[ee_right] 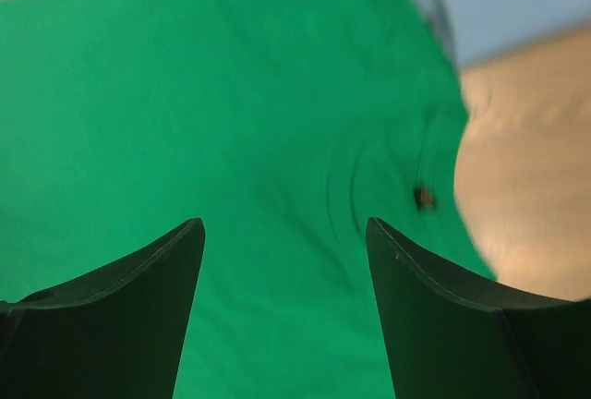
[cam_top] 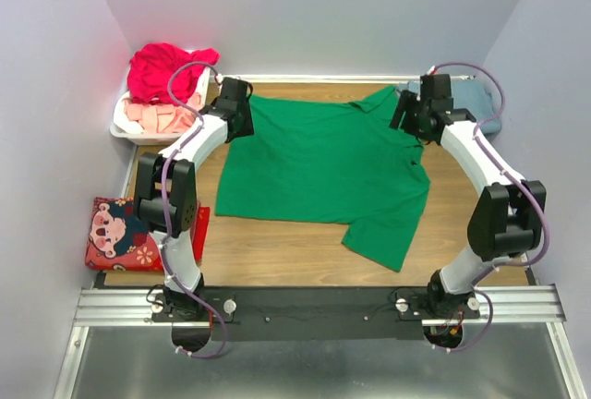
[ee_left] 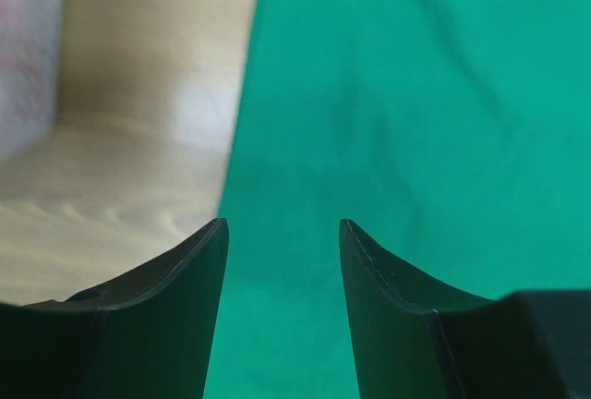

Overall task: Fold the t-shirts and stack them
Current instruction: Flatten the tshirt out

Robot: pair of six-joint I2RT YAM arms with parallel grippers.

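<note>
A bright green t-shirt [cam_top: 323, 173] lies spread flat on the wooden table, one sleeve pointing to the near right. My left gripper [cam_top: 242, 114] hovers open over its far left corner; in the left wrist view the green cloth [ee_left: 416, 122] fills the space between the fingers [ee_left: 189, 307]. My right gripper [cam_top: 406, 113] hovers open over the far right shoulder; the right wrist view shows green cloth [ee_right: 231, 122] below the fingers [ee_right: 434, 316]. A magenta-red tee [cam_top: 166, 68] and a pale pink tee [cam_top: 157, 117] sit in the basket. A blue-grey tee [cam_top: 480, 103] lies at the far right.
A white basket [cam_top: 125, 129] stands at the far left of the table. A red patterned cushion [cam_top: 120, 233] lies on the table's near left corner. Pale walls close in the left, back and right sides. A metal rail [cam_top: 314, 305] carries both arm bases.
</note>
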